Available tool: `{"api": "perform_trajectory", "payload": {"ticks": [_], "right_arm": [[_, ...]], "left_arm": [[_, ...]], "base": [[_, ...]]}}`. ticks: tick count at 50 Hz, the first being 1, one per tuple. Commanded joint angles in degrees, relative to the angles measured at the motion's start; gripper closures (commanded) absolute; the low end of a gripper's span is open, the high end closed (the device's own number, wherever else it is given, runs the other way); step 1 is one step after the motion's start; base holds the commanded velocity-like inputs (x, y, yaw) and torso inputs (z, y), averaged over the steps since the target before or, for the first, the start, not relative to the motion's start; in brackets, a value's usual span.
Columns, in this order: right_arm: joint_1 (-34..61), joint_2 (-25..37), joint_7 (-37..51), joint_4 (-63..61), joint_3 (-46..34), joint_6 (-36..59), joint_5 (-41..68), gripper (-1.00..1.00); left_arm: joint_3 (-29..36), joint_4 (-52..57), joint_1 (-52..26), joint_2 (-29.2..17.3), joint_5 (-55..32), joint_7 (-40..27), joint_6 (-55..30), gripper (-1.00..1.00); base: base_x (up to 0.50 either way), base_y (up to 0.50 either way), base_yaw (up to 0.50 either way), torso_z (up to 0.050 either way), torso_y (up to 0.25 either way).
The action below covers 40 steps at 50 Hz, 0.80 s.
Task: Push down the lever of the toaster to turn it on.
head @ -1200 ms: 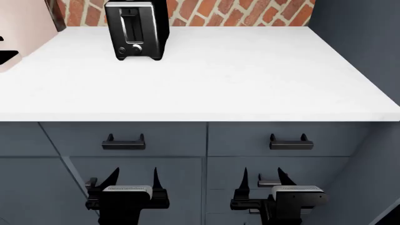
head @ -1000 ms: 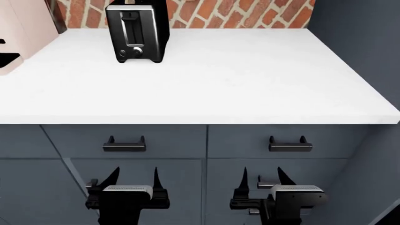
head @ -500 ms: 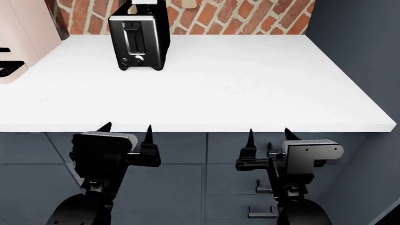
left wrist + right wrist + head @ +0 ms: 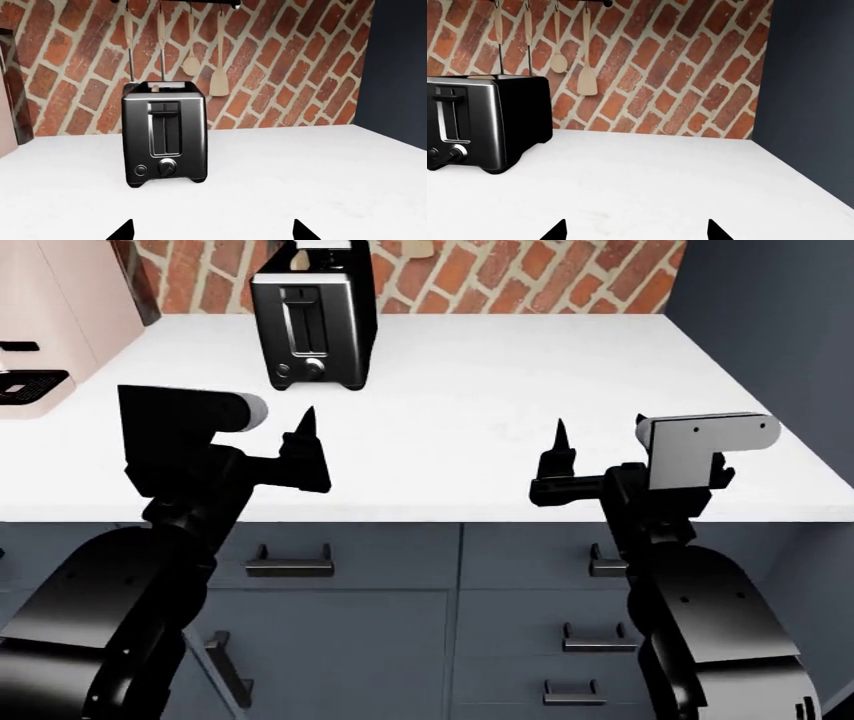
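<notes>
The glossy black toaster (image 4: 314, 330) stands at the back left of the white counter (image 4: 481, 380), its narrow silver-rimmed face towards me. It also shows in the left wrist view (image 4: 165, 140) and the right wrist view (image 4: 487, 122). The lever (image 4: 164, 106) is a small black tab at the top of its vertical slot, above the round knob (image 4: 167, 167). My left gripper (image 4: 260, 435) is open and empty, over the counter's front, well short of the toaster and facing it (image 4: 212, 232). My right gripper (image 4: 601, 445) is open and empty, further right (image 4: 635, 231).
A large pale pink appliance (image 4: 54, 320) stands at the counter's left end. Wooden utensils (image 4: 219, 75) hang on the brick wall behind the toaster. A dark wall (image 4: 774, 320) bounds the counter on the right. Drawers with black handles (image 4: 287, 560) are below.
Both arms have risen from in front of the drawers to counter height, fingers pointing at the back wall. The head view has shifted, so the toaster sits a little further right in it.
</notes>
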Motion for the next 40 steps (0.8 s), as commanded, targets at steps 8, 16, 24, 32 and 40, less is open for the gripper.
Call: {"api": "perform_trajectory", "payload": {"ticks": [8,16,24,32,40], "right_arm": [[1.4,1.0,-0.3,0.5,-0.9,1.4,0.8,-1.0],[1.2,1.0,0.0,0.2,-0.8,1.3,1.2,-1.0],[1.4,1.1,0.1,0.6,-1.4,1.2,1.2,-1.0],[1.4,1.1,0.2,1.0,-1.7,1.0,1.4,-1.0],[1.2,1.1,0.2,1.7,-2.1,0.5,1.6,-1.0]], "left_arm": [[-0.4,-0.5,-2.0,-0.3,-1.1,-0.3,-1.6,-1.0],[-0.4,0.2,-2.2,-0.4,-1.6,-0.7,-2.1,-1.0],[-0.6,-0.2,-2.1,-0.3,-2.0,-0.7,-1.5,-1.0],[-0.6,-0.6,-2.1,-0.3,-2.3,-0.8,-1.2,-1.0],[-0.4,-1.1,-2.0,-0.5,-2.4,-0.9,-0.7,-1.0]], "base": [[0.0,0.25,0.0,0.0,0.0],[0.12,0.0,0.0,0.0,0.0],[0.29,0.0,0.0,0.0,0.0],[0.35,0.0,0.0,0.0,0.0],[0.37,0.0,0.0,0.0,0.0]]}}
